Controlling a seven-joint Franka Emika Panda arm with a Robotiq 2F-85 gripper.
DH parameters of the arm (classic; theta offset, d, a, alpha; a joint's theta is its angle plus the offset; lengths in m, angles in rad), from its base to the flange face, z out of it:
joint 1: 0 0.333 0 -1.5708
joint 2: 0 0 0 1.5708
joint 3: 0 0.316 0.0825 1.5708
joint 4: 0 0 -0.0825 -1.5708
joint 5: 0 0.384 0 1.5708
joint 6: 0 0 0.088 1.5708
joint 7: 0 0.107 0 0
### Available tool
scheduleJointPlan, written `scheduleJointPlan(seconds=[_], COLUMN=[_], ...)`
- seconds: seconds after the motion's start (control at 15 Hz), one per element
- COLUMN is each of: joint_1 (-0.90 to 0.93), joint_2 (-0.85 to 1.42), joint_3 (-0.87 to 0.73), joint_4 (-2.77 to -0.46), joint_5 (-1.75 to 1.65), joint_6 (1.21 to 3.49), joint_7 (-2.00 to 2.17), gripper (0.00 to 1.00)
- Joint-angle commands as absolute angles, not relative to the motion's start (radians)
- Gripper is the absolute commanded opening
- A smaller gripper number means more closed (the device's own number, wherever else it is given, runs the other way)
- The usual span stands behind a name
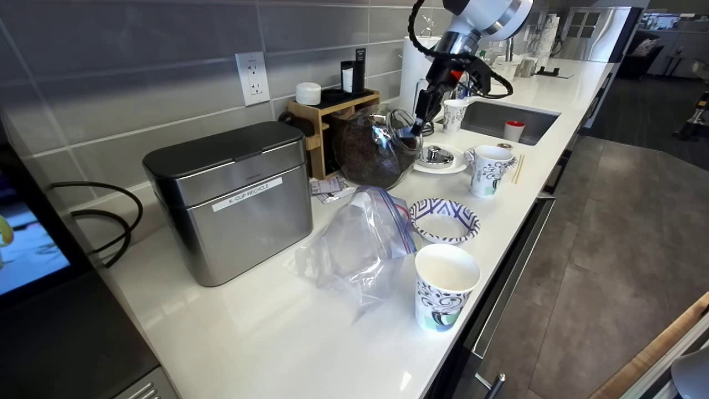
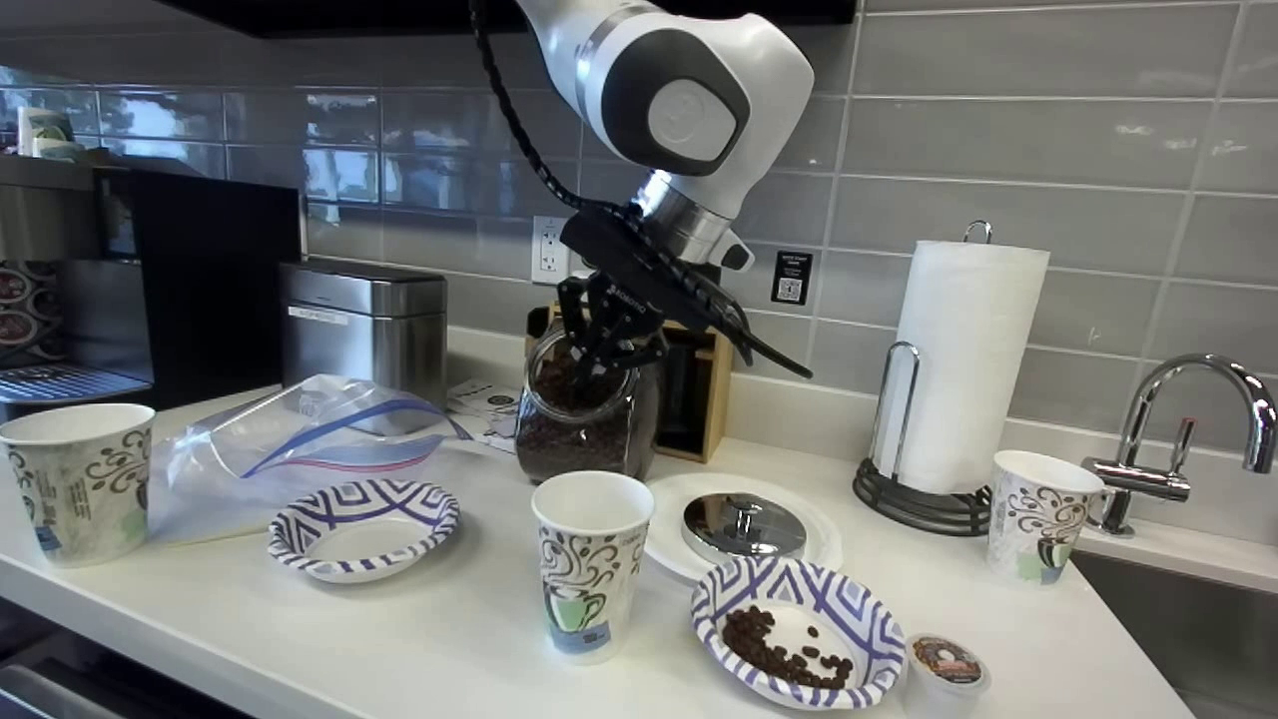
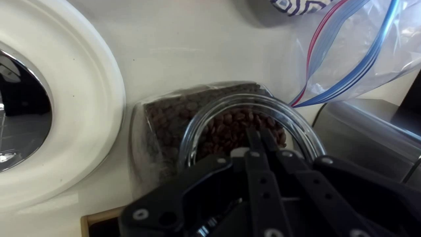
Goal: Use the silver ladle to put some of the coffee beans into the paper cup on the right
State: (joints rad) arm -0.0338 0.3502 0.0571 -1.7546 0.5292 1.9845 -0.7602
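The coffee beans point(image 3: 227, 128) fill a tilted glass jar point(image 1: 352, 147) whose round mouth faces outward. The jar also shows in the other exterior view point(image 2: 544, 454). My gripper point(image 3: 262, 131) has its fingers close together, with a thin gap, just inside the jar's mouth; both exterior views show it there point(image 1: 416, 130) point(image 2: 587, 371). The silver ladle does not show; it is hidden or out of view. White patterned paper cups stand upright: one by the sink at the right point(image 2: 1043, 514), one in the middle point(image 2: 589, 569), one at the left point(image 2: 85, 484).
A patterned bowl point(image 2: 704, 614) holds a few beans beside a pod point(image 2: 944, 669). A second patterned bowl point(image 2: 285, 534) is empty. A white plate point(image 2: 824, 544) bears a silver lid point(image 2: 744, 524). A clear bag point(image 1: 354, 238), steel bin point(image 1: 255, 221) and wooden rack point(image 1: 316, 141) surround the jar.
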Motion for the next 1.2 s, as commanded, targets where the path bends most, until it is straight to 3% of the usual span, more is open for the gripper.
scheduleJointPlan(seconds=[0.0, 0.87, 0.93, 1.13], joint_1=[-0.036, -0.038, -0.038, -0.039], joint_2=[0.368, 0.373, 0.374, 0.371], joint_3=[0.082, 0.114, 0.115, 0.121], joint_4=[-1.742, -1.760, -1.760, -1.762], joint_5=[0.503, 0.509, 0.510, 0.510], joint_6=[2.030, 2.123, 2.120, 2.114], joint_7=[-0.726, -0.726, -0.727, -0.731], gripper=[0.01, 0.01, 0.20, 0.44])
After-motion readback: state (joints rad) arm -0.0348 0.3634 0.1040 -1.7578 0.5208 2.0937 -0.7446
